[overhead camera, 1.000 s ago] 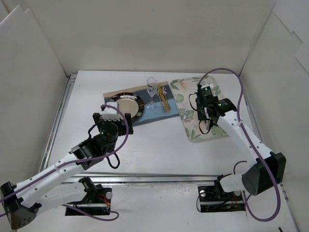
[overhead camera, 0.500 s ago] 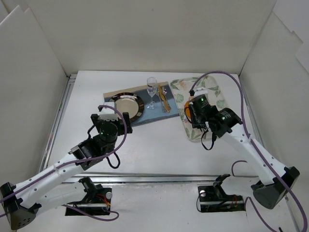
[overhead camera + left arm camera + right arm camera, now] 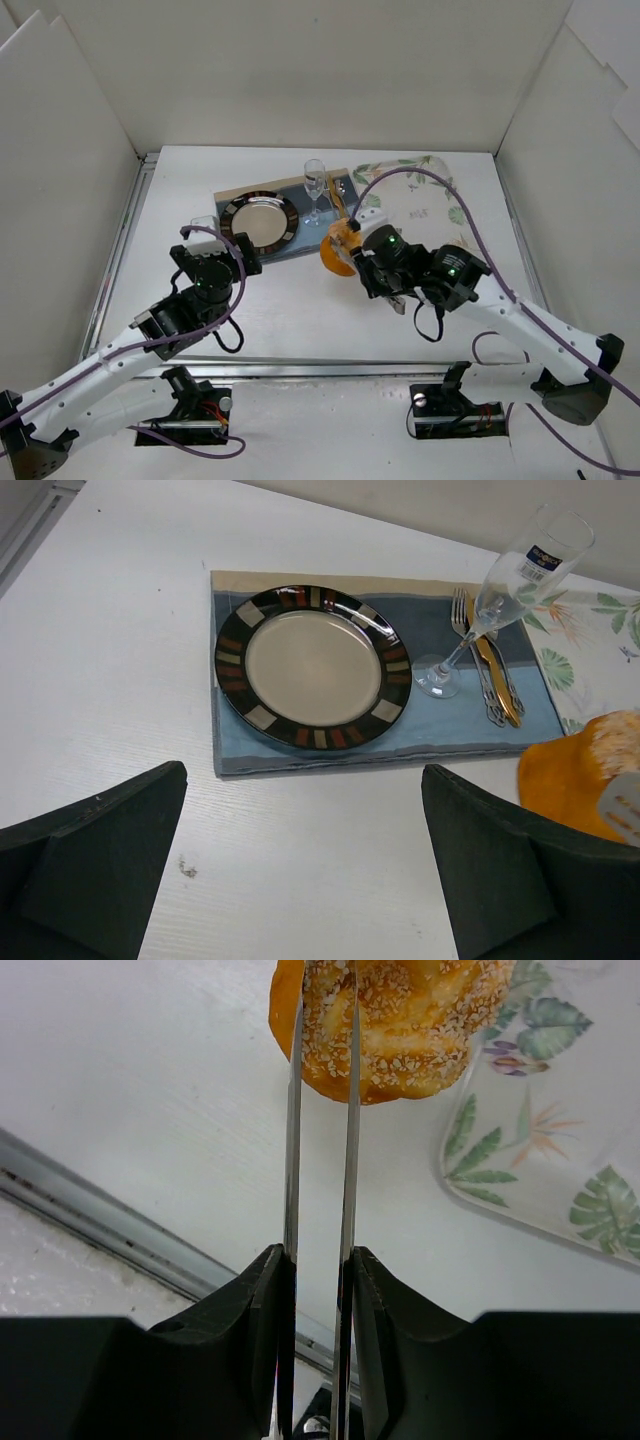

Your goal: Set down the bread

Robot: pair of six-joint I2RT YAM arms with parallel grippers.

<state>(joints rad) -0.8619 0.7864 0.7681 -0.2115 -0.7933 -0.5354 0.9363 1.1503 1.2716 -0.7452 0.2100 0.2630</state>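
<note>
Surface: white table (image 3: 300, 320).
Right gripper (image 3: 324, 980): pinched tight on the bread (image 3: 420, 1030), held aloft at centre.
Left gripper (image 3: 305, 870): spread wide, empty.
Pending: probably setting down on striped-rim plate (image 3: 259, 222), upper left.

Plate (image 3: 232, 660), glass (image 3: 495, 600) and cutlery (image 3: 487, 665) sit on the placemat (image 3: 440, 730), left of the tray (image 3: 590, 650).

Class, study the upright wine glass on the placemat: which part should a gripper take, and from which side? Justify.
Take the wine glass by its lower bowl, just above the thin stem, fingers closing level. It stands upright, so probably approach horizontally from the near side: the plate sits to its left and the cutlery lies close on its right, leaving the front open.
</note>
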